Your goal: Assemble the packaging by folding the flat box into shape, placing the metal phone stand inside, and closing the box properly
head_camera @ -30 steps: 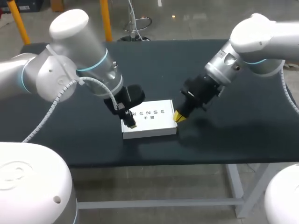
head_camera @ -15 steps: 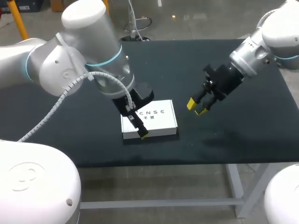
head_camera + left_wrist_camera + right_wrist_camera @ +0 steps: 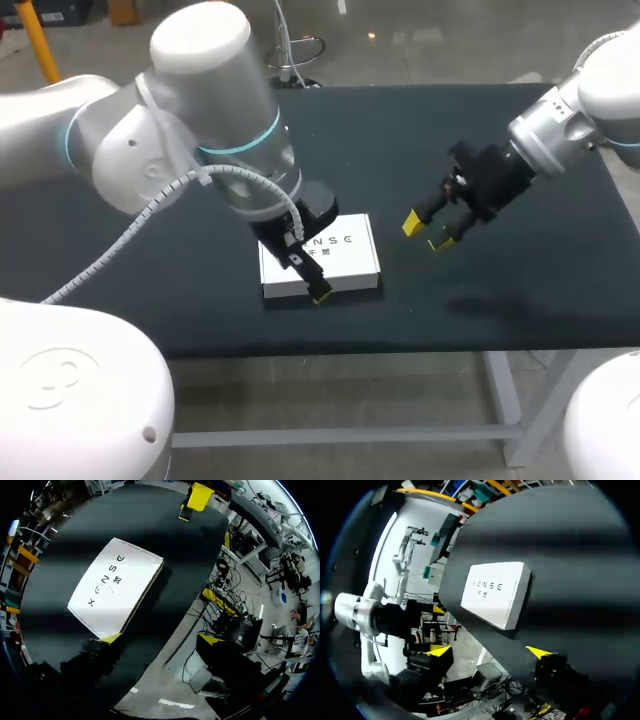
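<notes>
**Near the front edge: white box lying flat, both hands released**

Near the front edge of the surface [image 3: 520, 290], a little left of its middle, you have the white box [image 3: 320, 256]. It lies flat with its lid face up and dark lettering across the top. Its flaps look shut from every view, and you cannot see what is inside.

Your left hand [image 3: 161, 640] is above the box's front side, and it is released. The left wrist view shows its two yellow tips well apart. One fingertip [image 3: 111, 638] looks right at the box's nearest corner, and the other is out past the surface's edge. You cannot tell whether that first tip touches the cardboard or not. In the head view only one of its tips shows, at the box's front edge. It sits under the bulky left arm [image 3: 200, 130], which leans in over the box from the left side.

Your right hand [image 3: 428, 232] hangs over bare surface to the right of the box, apart from it and raised off the surface. It is released too, with both yellow tips spread and nothing between them. In the right wrist view the box lies ahead of those tips. The right arm [image 3: 560, 130] comes in from the far right corner.
</notes>
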Robot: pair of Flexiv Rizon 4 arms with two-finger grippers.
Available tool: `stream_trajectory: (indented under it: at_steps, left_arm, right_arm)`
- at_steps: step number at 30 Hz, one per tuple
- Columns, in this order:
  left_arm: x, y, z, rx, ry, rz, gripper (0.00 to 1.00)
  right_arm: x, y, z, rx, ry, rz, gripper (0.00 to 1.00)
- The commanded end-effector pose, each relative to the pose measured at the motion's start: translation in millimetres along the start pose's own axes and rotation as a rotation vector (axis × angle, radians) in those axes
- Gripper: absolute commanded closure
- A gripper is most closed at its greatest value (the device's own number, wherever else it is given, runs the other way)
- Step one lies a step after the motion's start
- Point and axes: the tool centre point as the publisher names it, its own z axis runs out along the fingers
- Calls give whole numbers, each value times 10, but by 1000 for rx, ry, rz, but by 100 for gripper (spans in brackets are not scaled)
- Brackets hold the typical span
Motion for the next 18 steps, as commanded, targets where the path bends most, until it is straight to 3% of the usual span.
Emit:
stream_trajectory:
  at_steps: [1,8,18]
  left_arm:
    - [214,-166,90,-57,-62,-273,0]
    - [490,-167,165,-78,-111,-475,0]
    - [691,-103,314,-132,-121,-639,0]
  right_arm:
    - [-90,-203,-235,-149,-40,-103,0]
    - [-254,-249,-439,-244,-131,-298,0]
    - [-489,-267,-619,-349,-225,-556,0]
